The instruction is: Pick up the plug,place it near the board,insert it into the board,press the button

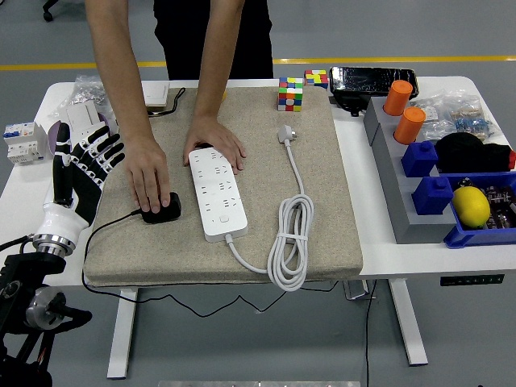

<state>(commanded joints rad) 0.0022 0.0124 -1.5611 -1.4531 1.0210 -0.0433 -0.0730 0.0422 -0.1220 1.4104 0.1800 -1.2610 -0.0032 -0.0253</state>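
A white power strip (216, 191) lies on the beige mat (322, 210), its white cord (288, 242) coiled to the right and ending in a white plug (286, 133). A black plug adapter (164, 211) lies left of the strip, with a black cable running off the mat's left edge. A person's hand (149, 176) rests on the black adapter, and the person's other hand (211, 139) presses on the strip's far end. My left hand (81, 165) hovers at the mat's left edge, fingers spread and holding nothing, a short way left of the adapter.
Two puzzle cubes (291, 93) stand at the mat's far edge. Grey shelf with orange cups (403, 109), blue bins (451, 197) and a yellow lemon (471, 205) fill the right side. Small white parts (24, 139) and bags (97, 89) sit at far left.
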